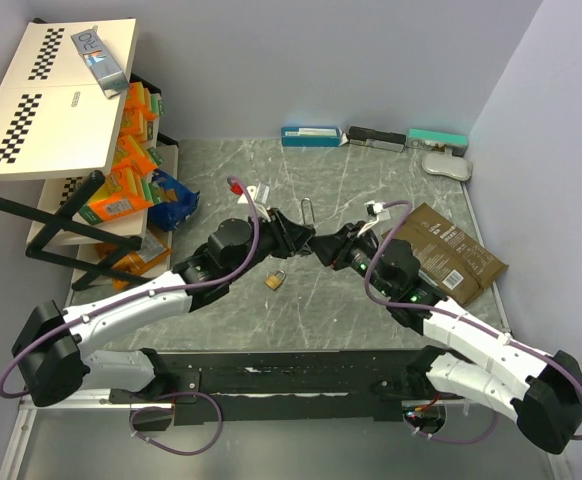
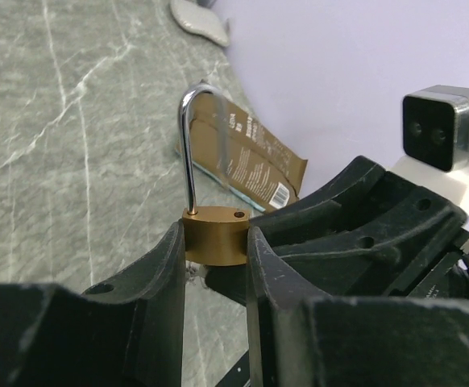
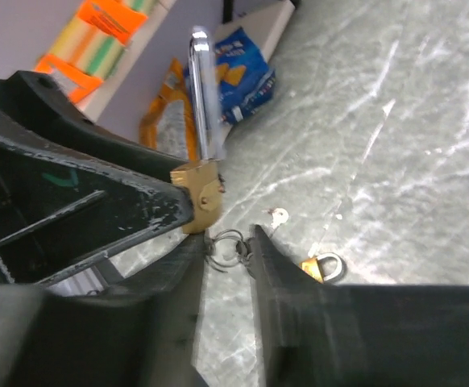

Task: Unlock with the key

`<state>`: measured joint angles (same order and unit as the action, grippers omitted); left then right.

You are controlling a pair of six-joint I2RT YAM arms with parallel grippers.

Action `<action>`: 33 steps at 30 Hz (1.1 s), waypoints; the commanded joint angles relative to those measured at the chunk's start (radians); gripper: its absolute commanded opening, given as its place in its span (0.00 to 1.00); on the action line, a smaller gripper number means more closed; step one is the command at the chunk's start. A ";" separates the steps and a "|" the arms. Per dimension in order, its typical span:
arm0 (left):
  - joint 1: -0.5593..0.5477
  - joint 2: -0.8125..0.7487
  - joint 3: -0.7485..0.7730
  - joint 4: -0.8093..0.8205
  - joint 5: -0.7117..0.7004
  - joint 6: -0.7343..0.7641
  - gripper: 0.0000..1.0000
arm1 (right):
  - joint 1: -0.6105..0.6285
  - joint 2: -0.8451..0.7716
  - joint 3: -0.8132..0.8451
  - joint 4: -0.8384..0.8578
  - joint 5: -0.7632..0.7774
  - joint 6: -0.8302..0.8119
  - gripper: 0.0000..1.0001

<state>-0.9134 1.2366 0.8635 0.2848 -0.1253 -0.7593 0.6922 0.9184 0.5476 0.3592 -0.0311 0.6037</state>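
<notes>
My left gripper (image 1: 293, 236) is shut on a brass padlock (image 2: 216, 234) and holds it upright above the table. Its steel shackle (image 2: 188, 145) stands up with one leg out of its hole. The padlock also shows in the right wrist view (image 3: 200, 197). My right gripper (image 1: 323, 247) meets it from the right, its fingertips just under the padlock's bottom. The key ring (image 3: 233, 246) sits between the right fingertips, with a spare key (image 3: 276, 216) hanging from it. The key's blade is hidden under the padlock. The right jaws stand a narrow gap apart around the key ring.
A second small padlock (image 1: 275, 279) lies on the marble table below the grippers. A brown packet (image 1: 451, 245) lies at the right. A shelf of snack packets (image 1: 131, 170) and a blue bag (image 1: 174, 200) stand at the left. Boxes (image 1: 371, 137) line the back wall.
</notes>
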 commanded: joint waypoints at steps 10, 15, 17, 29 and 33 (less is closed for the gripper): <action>0.070 0.073 0.009 -0.087 0.116 -0.026 0.01 | -0.043 -0.205 -0.155 -0.009 0.049 0.013 0.64; 0.113 0.038 -0.047 -0.018 0.205 0.028 0.01 | -0.060 -0.283 -0.132 -0.097 0.045 -0.019 0.70; 0.136 0.021 -0.084 0.019 0.284 0.058 0.01 | -0.086 -0.291 -0.103 -0.117 0.021 -0.028 0.71; 0.173 -0.229 -0.231 0.056 0.824 0.206 0.01 | -0.234 -0.193 0.055 -0.037 -0.682 -0.160 0.75; 0.173 -0.282 -0.244 0.077 0.956 0.167 0.01 | -0.234 -0.158 0.092 0.035 -0.858 -0.148 0.77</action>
<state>-0.7444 1.0012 0.6212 0.2741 0.6044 -0.5880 0.4637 0.7380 0.5694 0.2852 -0.6197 0.4808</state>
